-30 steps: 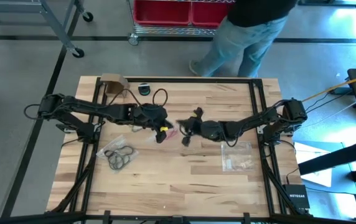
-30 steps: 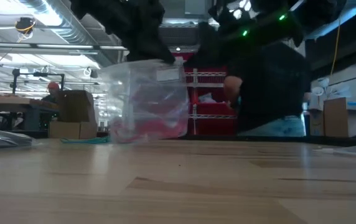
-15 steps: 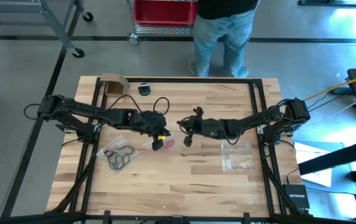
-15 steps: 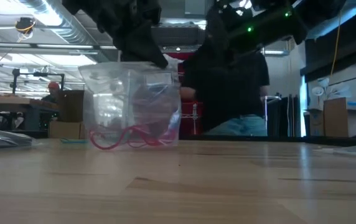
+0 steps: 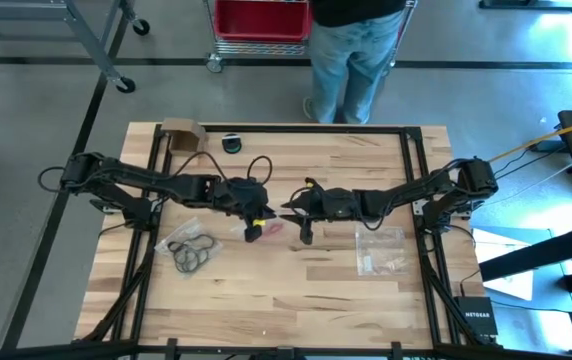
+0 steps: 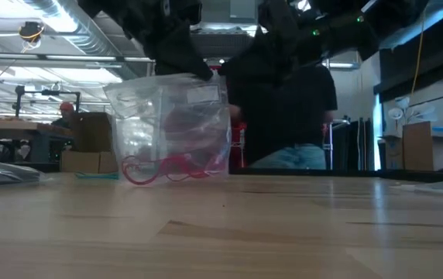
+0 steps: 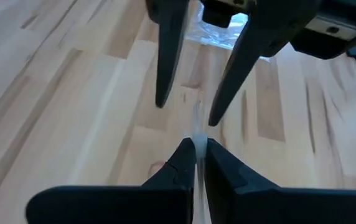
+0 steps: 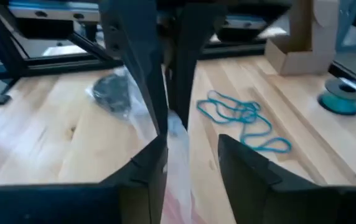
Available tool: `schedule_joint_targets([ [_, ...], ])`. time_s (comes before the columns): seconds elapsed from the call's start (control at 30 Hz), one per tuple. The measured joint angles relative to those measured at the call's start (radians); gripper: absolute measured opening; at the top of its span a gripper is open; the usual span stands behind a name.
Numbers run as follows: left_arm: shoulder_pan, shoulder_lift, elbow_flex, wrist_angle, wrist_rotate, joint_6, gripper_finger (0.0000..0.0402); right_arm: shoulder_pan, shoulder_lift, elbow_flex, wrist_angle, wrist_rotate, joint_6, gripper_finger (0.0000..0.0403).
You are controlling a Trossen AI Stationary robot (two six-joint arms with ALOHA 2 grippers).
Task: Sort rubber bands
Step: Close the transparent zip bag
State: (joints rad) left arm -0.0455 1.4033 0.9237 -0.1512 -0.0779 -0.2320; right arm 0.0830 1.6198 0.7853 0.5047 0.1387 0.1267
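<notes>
Your left pincer (image 5: 255,226) sits just left of centre in the overhead frame, its fingers pressed together on the top edge of a clear plastic zip bag (image 6: 173,128). In the level view that bag hangs upright, left of centre, with its bottom resting on the pale wooden tabletop (image 6: 283,232). A tangle of thin red rubber bands (image 6: 163,168) lies at the bottom of the bag, well below the pinching fingertips. Seen from the left wrist, the bag's edge (image 7: 196,134) shows as a thin pale strip clamped between the two dark fingers.

Your right pincer (image 5: 288,211) faces the left one at centre frame overhead, just beside the bag's mouth. From the right wrist its fingers stand spread apart, with the clear film between them and no grip visible.

More bands lie apart from both pincers: a cluster of black rubber loops (image 5: 192,252) on another clear bag at the lower left of the overhead frame, and a loose bunch of teal rubber loops (image 8: 245,121) on the wood at right of centre in the right wrist view.
</notes>
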Motion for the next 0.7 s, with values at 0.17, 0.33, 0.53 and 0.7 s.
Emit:
schedule_joint_targets([
  [0.17, -0.009, 0.000, 0.000, 0.011, 0.001, 0.023, 0.0006, -0.010, 0.029, 0.000, 0.073, -0.028, -0.027, 0.0137],
  [0.33, -0.009, 0.000, -0.001, 0.004, 0.001, 0.016, 0.0006, -0.020, 0.041, 0.001, 0.073, -0.063, -0.030, 0.0132],
  [0.53, -0.009, 0.000, -0.001, 0.002, 0.001, 0.012, 0.0006, -0.020, 0.041, 0.001, 0.073, -0.106, -0.055, 0.0078],
  [0.7, -0.009, 0.000, -0.001, 0.001, 0.005, 0.032, 0.0006, -0.026, 0.042, 0.001, 0.087, -0.159, -0.089, 0.0008],
])
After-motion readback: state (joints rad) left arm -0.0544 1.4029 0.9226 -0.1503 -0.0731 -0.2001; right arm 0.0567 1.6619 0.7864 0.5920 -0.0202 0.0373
